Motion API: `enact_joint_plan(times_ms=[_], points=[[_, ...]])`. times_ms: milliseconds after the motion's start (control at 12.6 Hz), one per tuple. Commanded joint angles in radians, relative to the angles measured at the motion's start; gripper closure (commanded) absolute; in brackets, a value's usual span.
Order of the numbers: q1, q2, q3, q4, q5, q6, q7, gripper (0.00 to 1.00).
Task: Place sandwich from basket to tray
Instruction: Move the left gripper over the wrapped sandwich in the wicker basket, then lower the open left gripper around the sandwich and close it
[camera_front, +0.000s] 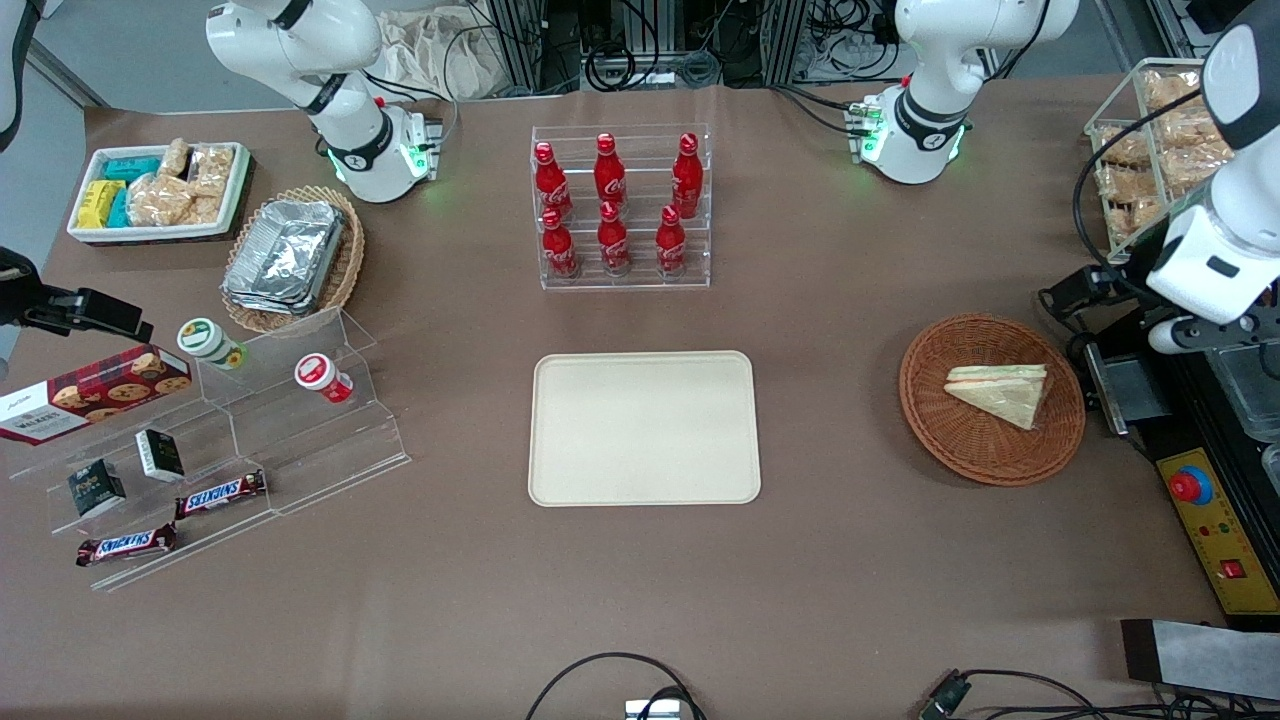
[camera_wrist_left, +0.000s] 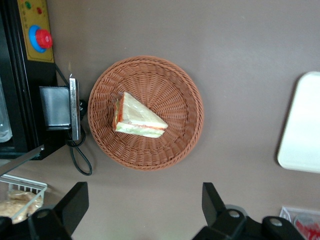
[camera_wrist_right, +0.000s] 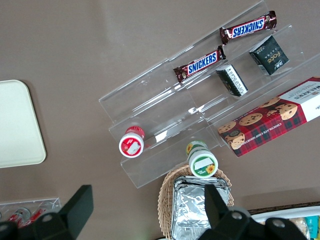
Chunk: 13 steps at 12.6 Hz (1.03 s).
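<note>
The sandwich (camera_front: 1000, 392) (camera_wrist_left: 137, 120), a wrapped white-bread triangle with orange-red and green filling at its edge, lies in the round reddish-brown wicker basket (camera_front: 960, 450) (camera_wrist_left: 175, 90). The cream tray (camera_front: 645, 428) (camera_wrist_left: 305, 125) lies flat mid-table with nothing on it, beside the basket toward the parked arm's end. My left gripper (camera_front: 1215, 335) (camera_wrist_left: 145, 202) hangs high at the working arm's end, a little farther from the front camera than the basket. It is open wide, with only bare table between its black fingers (camera_wrist_left: 75, 200).
A control box with a red button (camera_front: 1190, 487) (camera_wrist_left: 44, 38) and cables sits close beside the basket. A clear bin of bagged snacks (camera_front: 1150, 150) stands at the working arm's end. A rack of red bottles (camera_front: 622, 205) stands farther back than the tray.
</note>
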Motion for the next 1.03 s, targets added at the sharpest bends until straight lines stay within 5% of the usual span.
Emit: enact_joint_plan(times_ms=[0, 636, 954], points=[[0.021, -0.02, 0.001, -0.108, -0.011, 0.105, -0.121, 0.0], [0.044, -0.002, 0.004, -0.464, -0.023, 0.529, -0.465, 0.0], [0.07, 0.076, 0.002, -0.469, -0.023, 0.601, -0.613, 0.0]])
